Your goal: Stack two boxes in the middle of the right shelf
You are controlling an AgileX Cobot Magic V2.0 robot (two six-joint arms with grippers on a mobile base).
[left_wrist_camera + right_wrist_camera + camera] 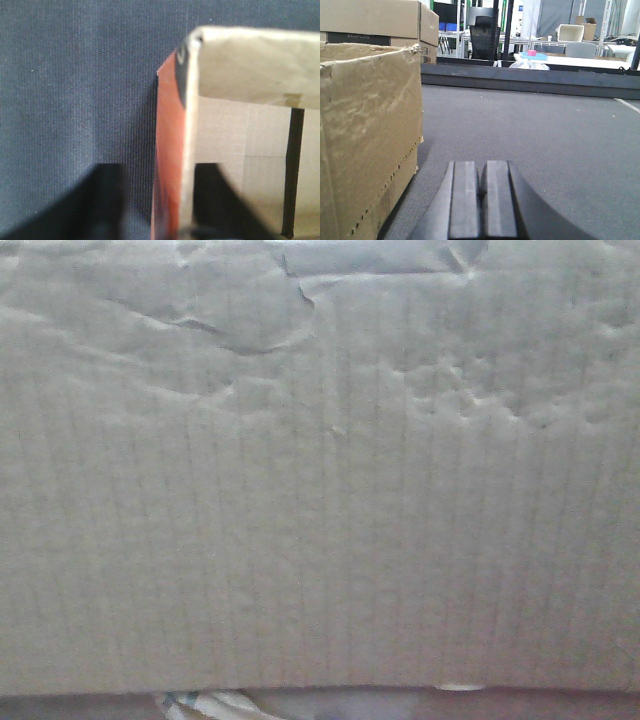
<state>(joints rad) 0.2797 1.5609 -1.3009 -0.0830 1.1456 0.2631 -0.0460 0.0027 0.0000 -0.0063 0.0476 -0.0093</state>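
Front view: box [320,520] fills frame. Face creased and dented, no print, side edges cut off. Tape scrap [460,686] at bottom edge.

Left wrist view: left gripper [159,205] jaws apart, astride wall of box. Orange outer face blurred.

Right wrist view: right gripper [481,200] fingers pressed together, nothing between, low over grey carpet [545,140]. Box stands on carpet just left. Second box [375,20] behind (dark strip lettering too faint to read).

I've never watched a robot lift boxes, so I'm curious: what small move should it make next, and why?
Probably close the left gripper on the box wall. Its fingers sit on either side of that wall, with a gap showing on the outer side, so nothing seems gripped yet. The right gripper is shut, beside a box without touching it.
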